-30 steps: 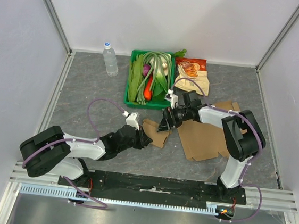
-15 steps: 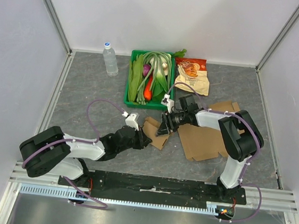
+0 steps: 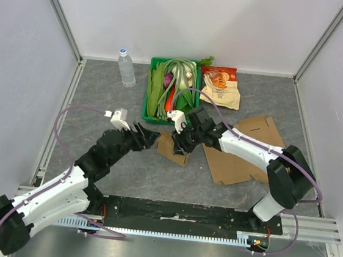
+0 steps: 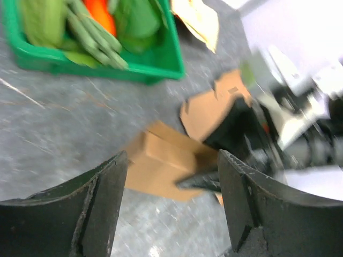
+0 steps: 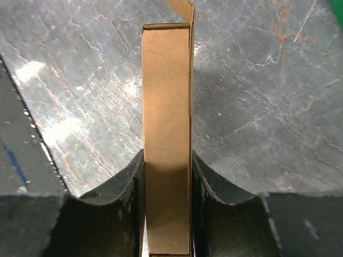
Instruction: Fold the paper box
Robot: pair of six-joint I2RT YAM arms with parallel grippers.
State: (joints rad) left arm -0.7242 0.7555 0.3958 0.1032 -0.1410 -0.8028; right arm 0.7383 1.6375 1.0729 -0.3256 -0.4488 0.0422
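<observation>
So the paper box (image 3: 242, 154) is held up off the table (image 3: 95, 96), near the centre. It's a small piece of cardboard, just on the near side of the green tray (image 3: 148, 95). The right gripper (image 5: 167, 171) is clamped on it — both pads pressed against the cardboard, which stands edge-on between them. The left gripper (image 3: 152, 136) hangs just left of the box with its fingers spread wide and nothing in them — not touching the box as far as I can see. There's veg in the tray, a water bottle (image 3: 126, 68) to its left and a snack bag (image 3: 220, 87) on its right.
</observation>
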